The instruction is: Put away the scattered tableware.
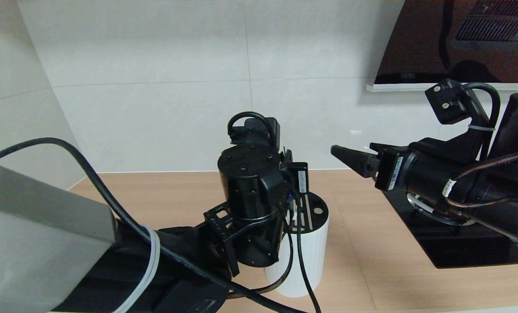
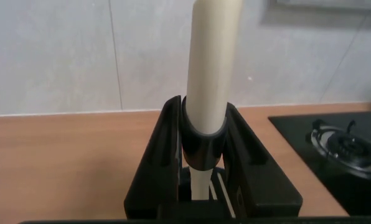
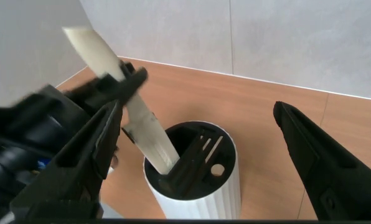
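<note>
Directly above the white holder, which stands on the wooden worktop, the left hand is clenched around a cream-handled utensil; the utensil leans, and its lower end reaches into the holder's black slotted top. To the right of the holder and higher than its rim, the right hand hangs with fingers spread, grasping nothing. Further right of the holder lies a black hob

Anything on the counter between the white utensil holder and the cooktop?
Nothing. The head view shows that the wooden counter is bare between the white utensil holder and the cooktop.
</note>
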Controlling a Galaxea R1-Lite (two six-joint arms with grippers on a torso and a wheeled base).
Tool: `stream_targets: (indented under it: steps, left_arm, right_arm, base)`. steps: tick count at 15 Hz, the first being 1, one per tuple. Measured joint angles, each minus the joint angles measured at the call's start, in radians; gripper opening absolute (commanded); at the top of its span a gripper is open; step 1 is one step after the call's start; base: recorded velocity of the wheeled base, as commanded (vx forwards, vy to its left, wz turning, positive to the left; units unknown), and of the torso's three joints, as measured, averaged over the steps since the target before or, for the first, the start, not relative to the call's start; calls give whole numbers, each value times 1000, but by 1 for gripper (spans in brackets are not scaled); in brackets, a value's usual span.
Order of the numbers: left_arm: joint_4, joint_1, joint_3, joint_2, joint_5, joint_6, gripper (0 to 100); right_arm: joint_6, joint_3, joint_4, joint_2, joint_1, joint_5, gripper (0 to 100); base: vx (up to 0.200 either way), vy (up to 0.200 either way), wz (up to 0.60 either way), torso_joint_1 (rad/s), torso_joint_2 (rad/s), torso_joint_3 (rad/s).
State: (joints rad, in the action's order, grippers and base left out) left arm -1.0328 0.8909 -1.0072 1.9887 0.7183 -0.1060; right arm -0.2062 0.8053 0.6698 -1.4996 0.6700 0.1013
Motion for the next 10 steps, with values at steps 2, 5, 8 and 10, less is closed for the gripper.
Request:
stream_targets:
  steps: [2,5,8,10]
  left_arm:
    - [5,1,1,19,0,-13,0]
    - [5,2,2,54,1,-18,0]
    - [5,2,3,81,0,-19,0]
    - [5,2,13,92,0,-20,0]
  right_arm:
    - [0,0,0,1,0,0,100]
    - [0,-4,2,1,0,0,100]
    - [0,-5,2,1,0,0,100]
    - [0,-5,2,1,0,0,100]
  base:
    - [0,0,0,0,0,0]
    - [0,0,0,0,0,0]
    - [0,0,0,0,0,0]
    - [0,0,0,0,0,0]
